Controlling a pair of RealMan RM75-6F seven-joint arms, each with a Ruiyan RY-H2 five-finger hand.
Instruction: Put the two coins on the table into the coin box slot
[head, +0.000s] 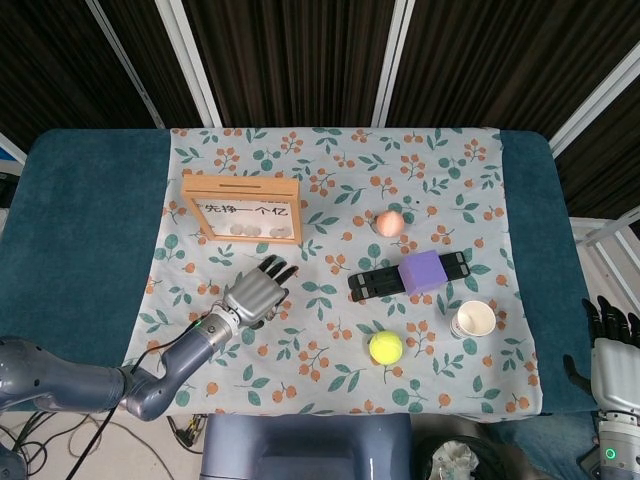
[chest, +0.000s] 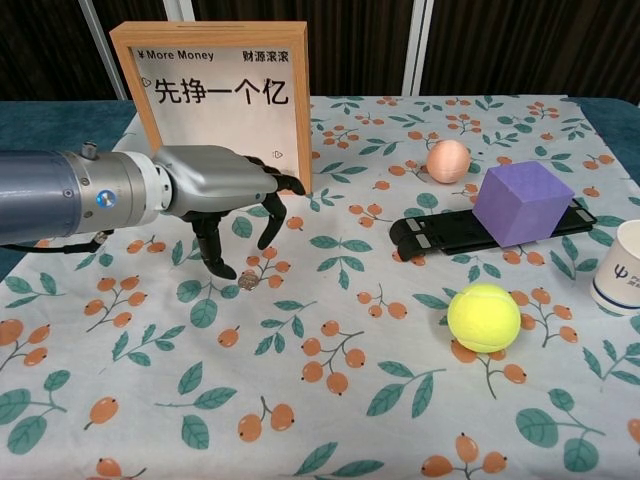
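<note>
The wooden coin box (head: 240, 208) (chest: 217, 92) stands upright at the back left of the flowered cloth, its slot (head: 240, 185) in the top edge. One small coin (chest: 247, 282) lies flat on the cloth in front of the box. My left hand (head: 258, 297) (chest: 225, 195) hovers low over the cloth, palm down with its fingers (chest: 270, 228) spread and bent downward, holding nothing. Its thumb tip sits just left of the coin. In the head view the hand hides the coin. My right hand (head: 610, 340) rests off the table's right edge, fingers straight and empty.
A peach ball (chest: 448, 161), a purple cube (chest: 523, 203) on a black strap-like piece (chest: 440, 232), a tennis ball (chest: 484, 317) and a paper cup (chest: 620, 268) occupy the right half. Several coins (head: 250, 229) lie inside the box behind its window.
</note>
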